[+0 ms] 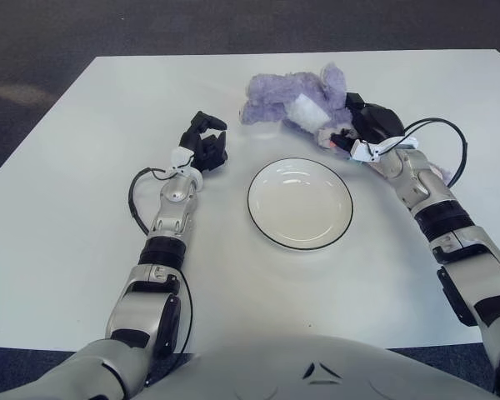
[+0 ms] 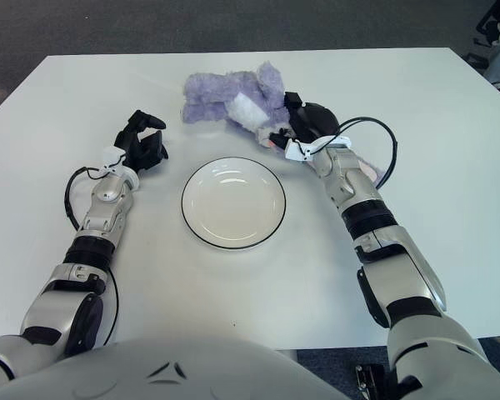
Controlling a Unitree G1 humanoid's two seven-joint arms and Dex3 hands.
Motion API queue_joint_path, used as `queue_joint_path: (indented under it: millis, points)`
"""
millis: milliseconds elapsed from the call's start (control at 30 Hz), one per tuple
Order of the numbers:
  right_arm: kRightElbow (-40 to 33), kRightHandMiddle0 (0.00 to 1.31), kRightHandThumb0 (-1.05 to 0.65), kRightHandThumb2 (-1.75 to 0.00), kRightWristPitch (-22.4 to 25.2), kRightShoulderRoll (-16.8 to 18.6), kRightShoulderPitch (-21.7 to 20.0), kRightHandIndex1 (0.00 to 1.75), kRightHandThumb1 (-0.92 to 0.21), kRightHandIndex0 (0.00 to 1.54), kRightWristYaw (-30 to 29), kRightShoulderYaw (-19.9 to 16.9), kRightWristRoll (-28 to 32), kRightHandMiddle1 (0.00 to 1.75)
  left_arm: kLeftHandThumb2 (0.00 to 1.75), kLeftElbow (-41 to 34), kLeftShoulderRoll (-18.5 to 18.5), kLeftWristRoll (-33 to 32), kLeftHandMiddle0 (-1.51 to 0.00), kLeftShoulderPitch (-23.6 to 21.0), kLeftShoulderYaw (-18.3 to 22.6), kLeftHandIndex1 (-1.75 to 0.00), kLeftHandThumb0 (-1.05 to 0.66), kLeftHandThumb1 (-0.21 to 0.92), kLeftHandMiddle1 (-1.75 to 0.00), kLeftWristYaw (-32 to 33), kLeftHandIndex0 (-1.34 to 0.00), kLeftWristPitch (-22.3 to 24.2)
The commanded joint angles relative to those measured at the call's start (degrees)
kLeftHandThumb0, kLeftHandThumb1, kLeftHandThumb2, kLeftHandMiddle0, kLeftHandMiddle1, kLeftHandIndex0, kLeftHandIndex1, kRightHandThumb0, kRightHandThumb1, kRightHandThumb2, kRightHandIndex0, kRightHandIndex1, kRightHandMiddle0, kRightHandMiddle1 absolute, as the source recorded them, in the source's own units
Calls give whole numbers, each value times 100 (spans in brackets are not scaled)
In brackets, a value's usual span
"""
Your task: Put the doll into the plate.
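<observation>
So the doll, a fuzzy purple plush with a white patch, was up at the far side of the table, just beyond the plate and a bit to its right. It wasn't in the plate at all; the plate had nothing in it and there was a strip of bare table between its far rim and the plush.

The right hand was clamped on the doll's right end, around the part with the little pink bit. Black fingers were wrapped into the fur, so the doll stuck out to the left of the hand, stretched sideways toward the middle of the table. Couldn't really tell if the plush was lifted clear or dragging along the surface, the angle didn't give that away.

The left hand was just off to the left of the plate, fingers curled in loosely and holding nothing, well apart from the doll. Its forearm ran back along the table toward the body.
</observation>
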Motion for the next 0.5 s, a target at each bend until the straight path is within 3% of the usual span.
queue_joint_path:
  millis: [0,267,367,467]
  points:
    - [538,67,0,-151,169,66,225,143,-5,87,114,39,49,175,83,207,-87,15,-90,370,-56,-175,-38,69,-175,-74,-33,58]
    - [943,65,0,-158,83,212,95,146,0,93,220,-226,547,175,83,195,-83,-9,-91,373,-55,-175,-38,69,-175,-80,-33,90]
    - [1034,64,0,-160,218,267,2,150,0,93,584,-348,828,175,83,167,-81,-16,-91,381,-55,-175,-38,69,-175,-87,-33,110]
    - [906,64,0,-161,700,320,-92,154,0,91,1158,-493,1140,175,83,155,-83,-14,-91,388,-55,-175,-38,69,-175,-79,-33,113]
